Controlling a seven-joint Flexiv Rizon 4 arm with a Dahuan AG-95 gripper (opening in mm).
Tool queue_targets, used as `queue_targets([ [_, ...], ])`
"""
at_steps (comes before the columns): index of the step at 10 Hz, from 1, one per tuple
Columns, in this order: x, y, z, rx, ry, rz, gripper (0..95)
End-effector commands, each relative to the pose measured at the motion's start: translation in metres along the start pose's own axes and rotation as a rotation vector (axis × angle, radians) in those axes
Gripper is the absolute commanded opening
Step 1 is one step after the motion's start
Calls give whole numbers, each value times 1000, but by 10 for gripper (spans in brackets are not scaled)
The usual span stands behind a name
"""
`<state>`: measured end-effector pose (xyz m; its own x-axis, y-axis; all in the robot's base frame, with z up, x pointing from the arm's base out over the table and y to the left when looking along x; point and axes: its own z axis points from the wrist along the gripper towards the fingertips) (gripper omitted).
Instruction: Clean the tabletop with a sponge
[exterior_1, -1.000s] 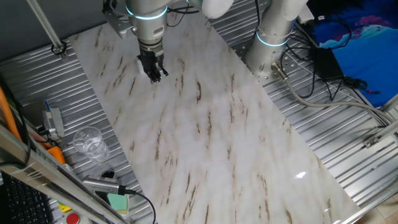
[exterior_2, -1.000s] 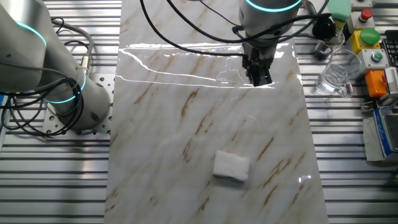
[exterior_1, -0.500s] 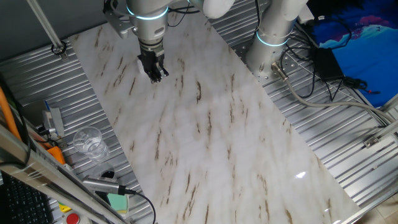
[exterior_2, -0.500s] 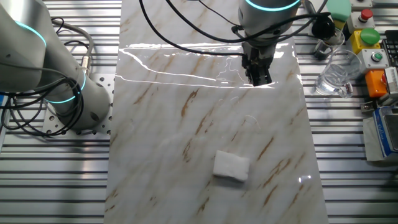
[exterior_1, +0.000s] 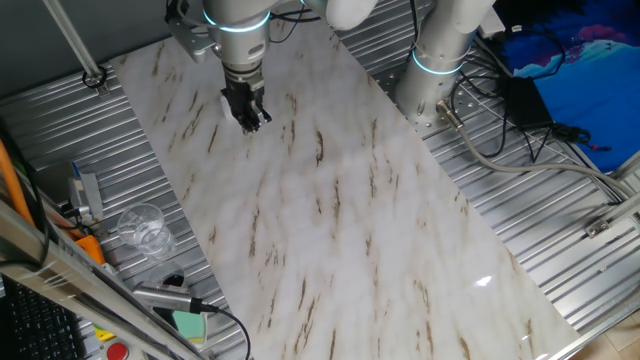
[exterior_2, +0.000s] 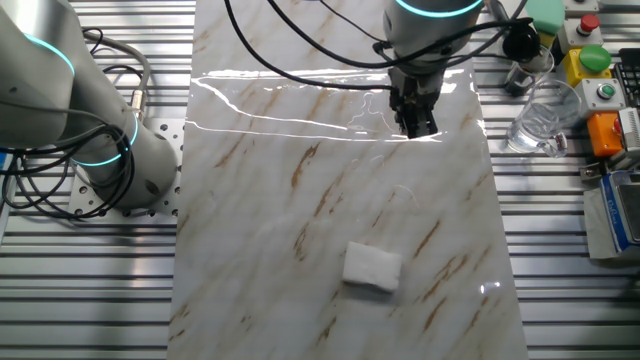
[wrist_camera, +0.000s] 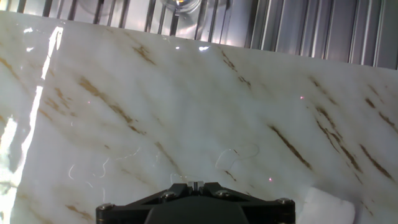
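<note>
- Right now the gripper (exterior_2: 416, 122) hangs over the middle part of the slab (exterior_2: 330, 230) with nothing between its fingers, which look drawn together; the hand view does not show the tips clearly.
- The sponge (exterior_2: 372, 267) lies flat on the marble, a short way from the gripper. It also shows at the bottom corner of the hand view (wrist_camera: 328, 206).
- Wiping cannot start, I judge, until the sponge is grasped.
- A clear glass (exterior_2: 546, 118) stands off the slab on the ribbed metal, clear of the wiping path.
</note>
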<state>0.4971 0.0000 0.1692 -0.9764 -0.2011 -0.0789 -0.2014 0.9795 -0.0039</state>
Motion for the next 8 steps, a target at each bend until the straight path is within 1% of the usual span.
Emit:
queue_targets([
  [1,0,0,0,4,0,2,0],
  [2,0,0,0,7,-1,-42,0],
  [3,0,0,0,7,-8,-42,0],
  [4,0,0,0,6,-9,-7,0],
  [5,0,0,0,5,-9,4,0],
  [8,0,0,0,-5,-4,6,0],
])
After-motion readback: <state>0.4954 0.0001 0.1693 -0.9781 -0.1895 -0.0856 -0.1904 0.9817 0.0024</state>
